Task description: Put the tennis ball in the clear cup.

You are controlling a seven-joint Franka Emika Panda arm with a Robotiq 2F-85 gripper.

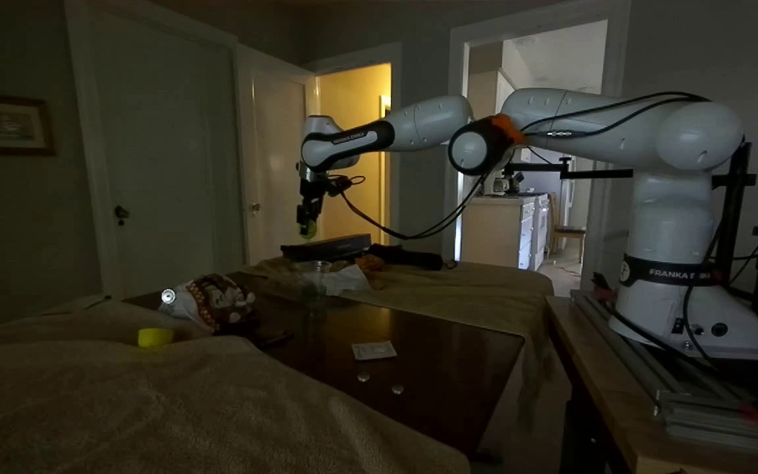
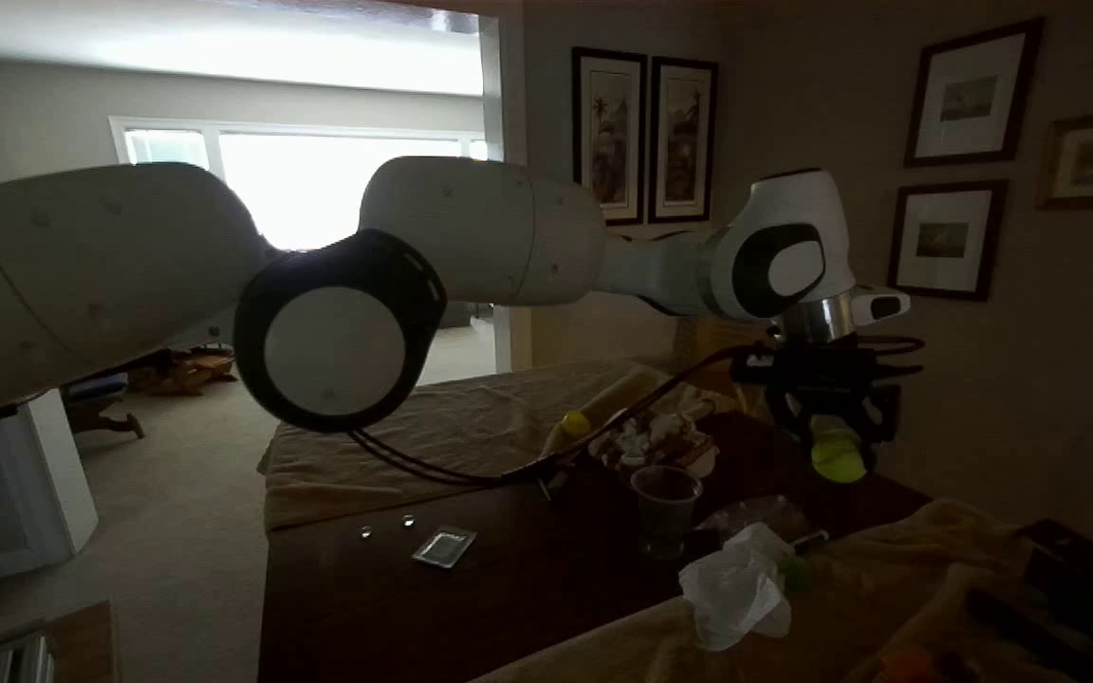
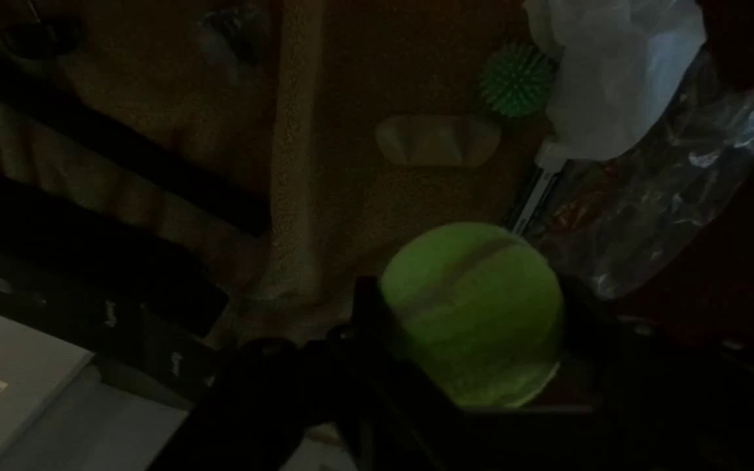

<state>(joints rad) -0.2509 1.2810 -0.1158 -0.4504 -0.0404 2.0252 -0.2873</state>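
Observation:
The tennis ball is yellow-green and held off the table between the fingers of my gripper. The ball shows in both exterior views (image 1: 311, 230) (image 2: 839, 458) and fills the lower middle of the wrist view (image 3: 472, 311). My gripper (image 1: 306, 220) points down and is shut on the ball, with a dark finger on each side. The clear cup stands upright on the dark table in both exterior views (image 1: 315, 282) (image 2: 665, 517). The ball hangs higher than the cup's rim and off to its side, apart from it. I cannot make out the cup in the wrist view.
A squat yellow object (image 1: 155, 338) and a patterned bag (image 1: 216, 299) lie near the cup. White tissue (image 2: 736, 583), a spiky green ball (image 3: 518, 80) and clear plastic wrap (image 3: 684, 176) lie beside it. A long dark box (image 1: 326, 247) sits behind. A flat packet (image 2: 445, 547) lies on the table.

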